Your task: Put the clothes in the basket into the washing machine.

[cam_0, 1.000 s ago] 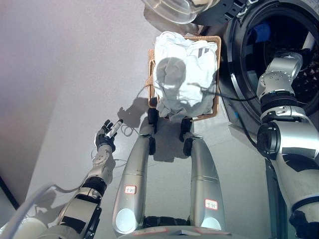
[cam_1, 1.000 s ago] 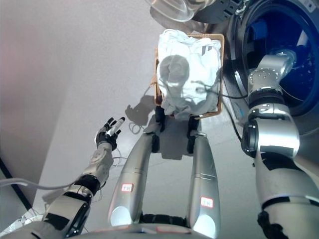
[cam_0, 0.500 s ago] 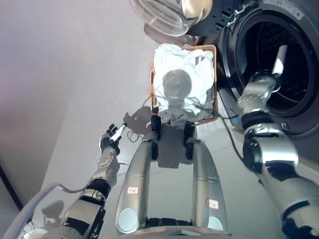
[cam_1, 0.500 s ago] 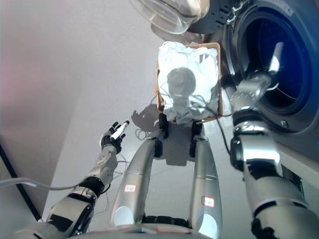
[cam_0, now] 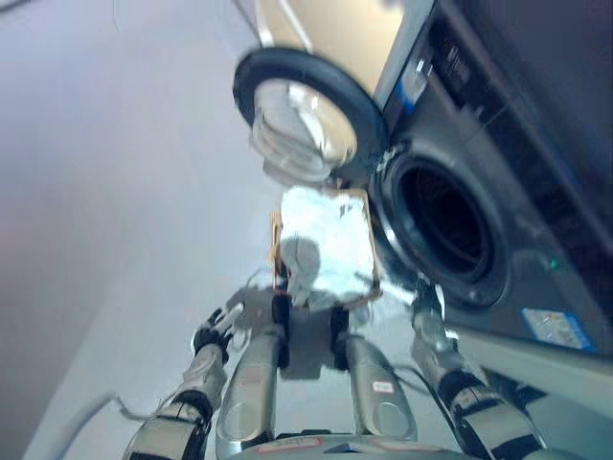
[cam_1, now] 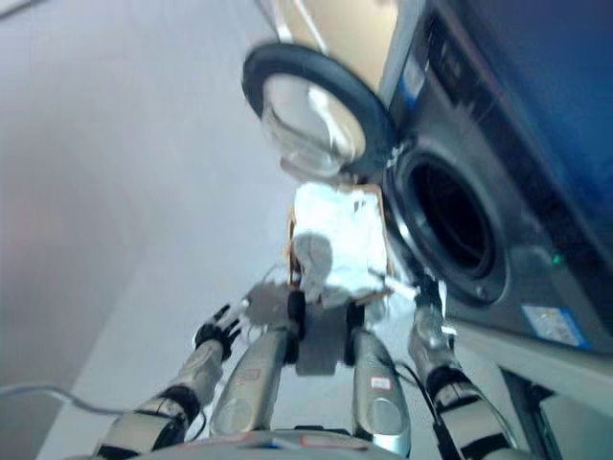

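The washing machine [cam_0: 479, 192] stands on the right with its round opening [cam_0: 448, 225] dark and unblocked, so a hand can pass straight in. Its door [cam_0: 306, 115] is swung wide to the left and hangs above the far end of the basket [cam_0: 369, 287], narrowing the way from that side. The basket sits on the floor [cam_0: 115, 192] just beside the machine's front, heaped with white clothes [cam_0: 326, 254] that rise over its rim. The right hand [cam_1: 424, 287] is low between the basket and the machine. The left hand [cam_0: 213, 331] is over open floor, well apart from both.
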Tool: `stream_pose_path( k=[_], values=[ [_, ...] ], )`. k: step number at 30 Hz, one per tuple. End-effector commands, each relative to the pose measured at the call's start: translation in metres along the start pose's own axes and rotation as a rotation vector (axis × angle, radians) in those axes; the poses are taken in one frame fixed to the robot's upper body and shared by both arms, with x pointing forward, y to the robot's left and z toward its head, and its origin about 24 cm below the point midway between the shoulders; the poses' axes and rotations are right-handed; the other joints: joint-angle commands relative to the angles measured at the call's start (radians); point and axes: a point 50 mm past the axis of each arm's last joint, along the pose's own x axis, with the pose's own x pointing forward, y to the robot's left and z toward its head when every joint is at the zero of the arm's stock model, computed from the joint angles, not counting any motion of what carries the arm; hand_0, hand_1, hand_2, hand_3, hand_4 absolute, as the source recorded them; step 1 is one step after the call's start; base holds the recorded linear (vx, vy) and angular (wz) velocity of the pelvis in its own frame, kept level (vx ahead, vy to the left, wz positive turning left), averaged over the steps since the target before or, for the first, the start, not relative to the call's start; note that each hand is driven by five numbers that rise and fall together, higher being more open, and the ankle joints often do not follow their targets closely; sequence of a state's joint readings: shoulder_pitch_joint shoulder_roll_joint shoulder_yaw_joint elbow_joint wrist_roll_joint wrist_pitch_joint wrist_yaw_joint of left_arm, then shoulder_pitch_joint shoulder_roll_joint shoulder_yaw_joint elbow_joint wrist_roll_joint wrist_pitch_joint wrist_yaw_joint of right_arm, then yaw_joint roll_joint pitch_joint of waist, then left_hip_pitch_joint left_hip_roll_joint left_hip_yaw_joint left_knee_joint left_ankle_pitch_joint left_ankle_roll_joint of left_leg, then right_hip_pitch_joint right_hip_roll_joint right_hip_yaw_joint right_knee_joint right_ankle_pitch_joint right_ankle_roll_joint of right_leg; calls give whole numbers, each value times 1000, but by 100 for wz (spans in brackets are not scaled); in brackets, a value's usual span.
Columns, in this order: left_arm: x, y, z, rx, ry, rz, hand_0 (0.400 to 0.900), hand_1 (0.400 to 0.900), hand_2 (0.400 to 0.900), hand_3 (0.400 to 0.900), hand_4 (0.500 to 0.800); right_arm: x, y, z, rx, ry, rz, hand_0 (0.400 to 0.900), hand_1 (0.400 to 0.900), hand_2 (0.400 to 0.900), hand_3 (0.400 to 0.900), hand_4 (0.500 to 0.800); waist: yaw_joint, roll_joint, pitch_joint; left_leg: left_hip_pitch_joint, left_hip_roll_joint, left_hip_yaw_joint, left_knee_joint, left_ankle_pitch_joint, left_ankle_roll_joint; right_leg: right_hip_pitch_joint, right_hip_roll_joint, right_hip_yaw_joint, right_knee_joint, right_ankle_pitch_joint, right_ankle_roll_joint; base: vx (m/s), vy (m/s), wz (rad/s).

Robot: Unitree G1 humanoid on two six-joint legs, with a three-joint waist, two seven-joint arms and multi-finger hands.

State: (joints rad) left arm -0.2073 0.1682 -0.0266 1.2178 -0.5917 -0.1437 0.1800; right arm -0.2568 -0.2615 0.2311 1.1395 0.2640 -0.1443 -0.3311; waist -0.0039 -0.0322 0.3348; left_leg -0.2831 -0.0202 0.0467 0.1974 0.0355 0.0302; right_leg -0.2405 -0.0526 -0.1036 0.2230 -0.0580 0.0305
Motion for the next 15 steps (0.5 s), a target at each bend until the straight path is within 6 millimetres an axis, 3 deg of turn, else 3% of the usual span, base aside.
stream_pose_path(
  k=[1, 3, 4, 7, 15],
  values=[
    [0, 35, -8, 121, 32, 72, 900, 900, 900, 900, 800, -2, -21, -30, -180, 104, -7, 900, 900, 900, 900, 800, -3, 18, -81, 117, -37, -18, -97, -78, -43, 63, 6, 12, -107, 27, 71, 74, -12, 6],
    [-2, 42, -17, 177, 71, 71, 900, 900, 900, 900, 800, -12, -26, -61, -139, 248, 6, 900, 900, 900, 900, 800, -1, 16, -113, 168, -32, -14, -140, -72, -42, 114, 9, 10, -153, 33, 69, 76, -15, 1],
    [-3, 46, -22, 193, 97, 68, 900, 900, 900, 900, 800, -19, -30, -81, -33, 361, -12, 900, 900, 900, 900, 800, -1, 17, -130, 199, -30, -12, -164, -70, -40, 143, 10, 10, -178, 38, 71, 96, -9, 0],
    [-9, 59, -41, 197, 178, 84, 900, 900, 900, 900, 800, -34, -38, -111, 62, 507, -41, 900, 900, 900, 900, 800, -1, 21, -183, 271, -27, -4, -227, -63, -40, 212, 11, 12, -240, 48, 72, 109, -1, -3],
    [-22, 70, -75, 199, 294, 85, 900, 900, 900, 900, 800, -51, -29, -133, 57, 574, 7, 900, 900, 900, 900, 800, -4, 22, -246, 396, -18, 10, -285, -73, -41, 333, 21, 12, -288, 34, 68, 95, -16, -3]
  ],
)
